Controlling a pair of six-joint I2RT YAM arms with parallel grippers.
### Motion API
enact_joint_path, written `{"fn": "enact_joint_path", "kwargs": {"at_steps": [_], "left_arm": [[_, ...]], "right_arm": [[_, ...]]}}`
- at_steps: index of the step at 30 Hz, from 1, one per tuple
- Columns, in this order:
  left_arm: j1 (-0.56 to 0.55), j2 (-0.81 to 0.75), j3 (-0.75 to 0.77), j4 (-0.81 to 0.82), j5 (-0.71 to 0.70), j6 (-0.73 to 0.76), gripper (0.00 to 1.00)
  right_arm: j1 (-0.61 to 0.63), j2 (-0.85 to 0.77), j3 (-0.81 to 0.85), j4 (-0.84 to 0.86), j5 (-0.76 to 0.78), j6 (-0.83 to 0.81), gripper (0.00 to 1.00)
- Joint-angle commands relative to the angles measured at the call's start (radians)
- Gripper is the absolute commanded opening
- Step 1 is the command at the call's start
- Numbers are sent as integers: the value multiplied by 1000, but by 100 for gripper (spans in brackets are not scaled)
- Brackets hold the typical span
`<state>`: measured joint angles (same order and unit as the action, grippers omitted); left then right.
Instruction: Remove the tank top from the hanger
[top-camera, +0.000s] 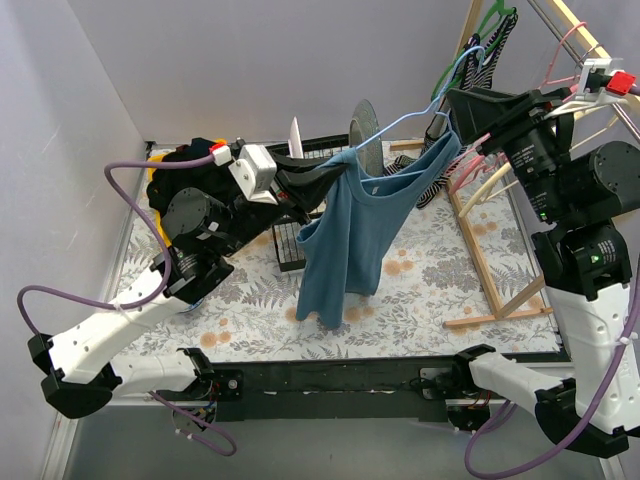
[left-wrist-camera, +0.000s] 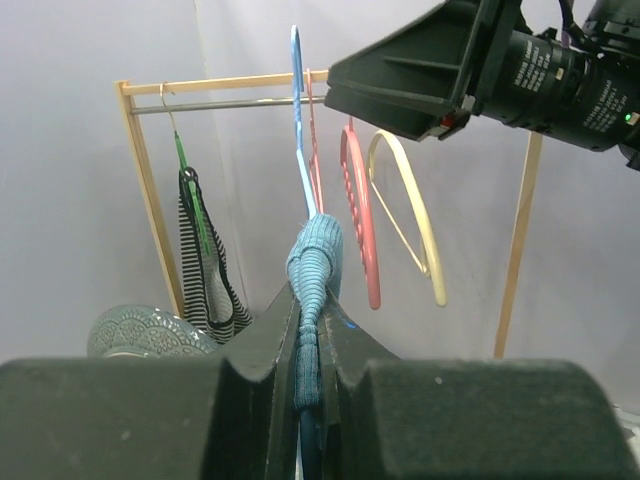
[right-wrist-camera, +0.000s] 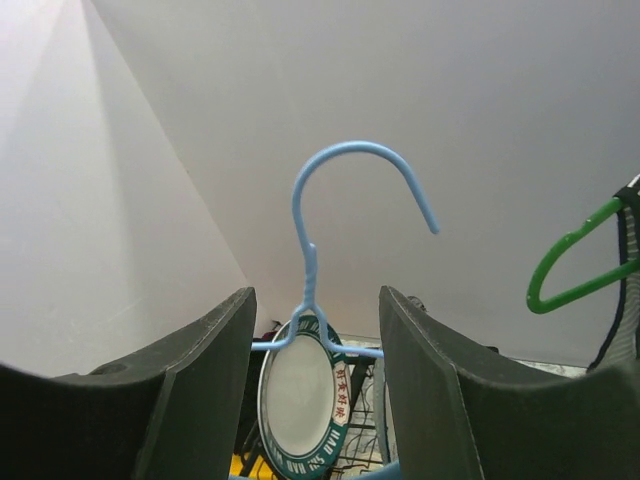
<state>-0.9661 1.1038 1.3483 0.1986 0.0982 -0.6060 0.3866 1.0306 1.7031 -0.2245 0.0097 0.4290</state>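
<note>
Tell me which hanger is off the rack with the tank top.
The light blue hanger, carrying the blue tank top. The green hanger, pink hanger and cream hanger hang on the wooden rack.

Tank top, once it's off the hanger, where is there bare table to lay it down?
Best patch: the flowered tabletop between the hanging tank top, the wooden rack base and the near rail. A smaller patch lies left of the tank top, beside the left arm. The back is crowded: wire rack, plates, dark clothes.
</note>
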Motion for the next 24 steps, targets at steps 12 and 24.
{"fn": "enact_joint_path", "kwargs": {"at_steps": [12,24], "left_arm": [[0,-99,-74,55,29,-54,0],[1,-191,-130,35,17,-130,55]], "right_arm": [[1,57,-33,123,-103,97,30],[1,52,-54,241,-129,70,1]]}}
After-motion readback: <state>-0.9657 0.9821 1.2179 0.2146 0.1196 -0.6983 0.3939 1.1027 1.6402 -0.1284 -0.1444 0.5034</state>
